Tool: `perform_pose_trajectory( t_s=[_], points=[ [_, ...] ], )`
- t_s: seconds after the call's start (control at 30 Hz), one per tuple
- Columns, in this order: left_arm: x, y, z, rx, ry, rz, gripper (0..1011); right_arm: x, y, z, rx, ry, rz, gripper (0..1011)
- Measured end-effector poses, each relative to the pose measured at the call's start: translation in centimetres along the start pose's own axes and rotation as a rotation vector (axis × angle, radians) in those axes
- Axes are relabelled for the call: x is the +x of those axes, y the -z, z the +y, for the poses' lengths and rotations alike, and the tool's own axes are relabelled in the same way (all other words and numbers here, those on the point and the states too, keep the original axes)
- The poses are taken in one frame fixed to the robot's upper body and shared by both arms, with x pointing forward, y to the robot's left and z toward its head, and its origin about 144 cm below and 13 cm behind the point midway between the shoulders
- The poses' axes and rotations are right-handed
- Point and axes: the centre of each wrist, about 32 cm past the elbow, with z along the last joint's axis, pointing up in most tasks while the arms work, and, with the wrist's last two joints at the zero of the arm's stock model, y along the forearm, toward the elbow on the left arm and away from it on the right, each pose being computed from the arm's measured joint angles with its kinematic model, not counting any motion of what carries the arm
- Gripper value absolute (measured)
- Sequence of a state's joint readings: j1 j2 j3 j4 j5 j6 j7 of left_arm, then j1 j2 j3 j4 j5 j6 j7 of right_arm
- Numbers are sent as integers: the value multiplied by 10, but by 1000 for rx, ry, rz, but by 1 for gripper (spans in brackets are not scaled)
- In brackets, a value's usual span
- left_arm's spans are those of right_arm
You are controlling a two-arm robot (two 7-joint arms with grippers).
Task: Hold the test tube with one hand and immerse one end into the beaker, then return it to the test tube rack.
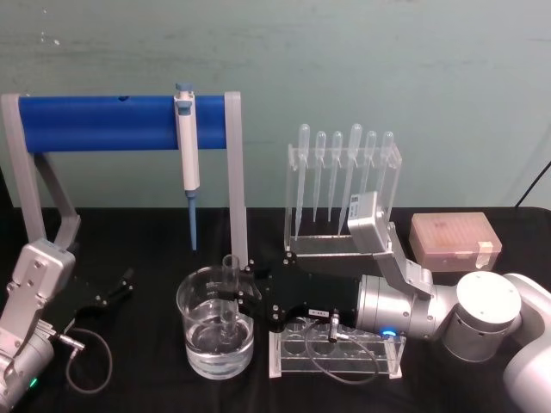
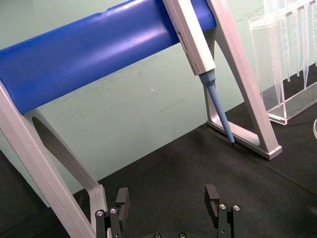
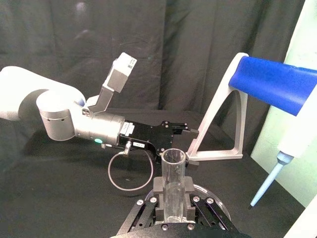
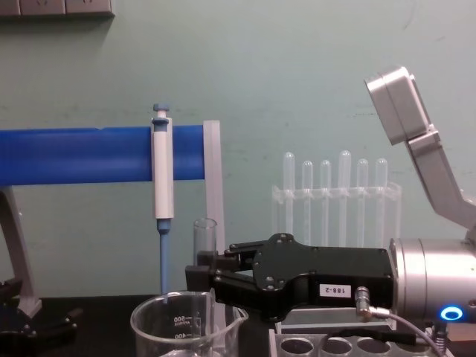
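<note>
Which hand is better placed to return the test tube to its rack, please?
Right: the right hand is shut on the test tube in the beaker, with the rack just beside it; the left hand sits open, farther off.

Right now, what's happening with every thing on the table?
beaker: upright, some clear liquid inside
test tube: upright, gripped, lower end inside the beaker
right tool: shut on the test tube
left tool: open, idle on the left
test tube rack: visible holes empty
pipettor: hanging from blue stand
</note>
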State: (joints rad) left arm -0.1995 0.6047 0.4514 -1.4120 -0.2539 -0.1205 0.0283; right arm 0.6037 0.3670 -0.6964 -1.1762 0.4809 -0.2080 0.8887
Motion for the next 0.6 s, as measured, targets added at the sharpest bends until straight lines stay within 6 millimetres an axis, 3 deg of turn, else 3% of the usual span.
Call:
perform_pose_trajectory(
  t_s=[0.6],
  points=[
    [0, 0, 0, 0, 0, 0, 1000, 0, 0, 0, 0, 0, 0, 224]
  ],
)
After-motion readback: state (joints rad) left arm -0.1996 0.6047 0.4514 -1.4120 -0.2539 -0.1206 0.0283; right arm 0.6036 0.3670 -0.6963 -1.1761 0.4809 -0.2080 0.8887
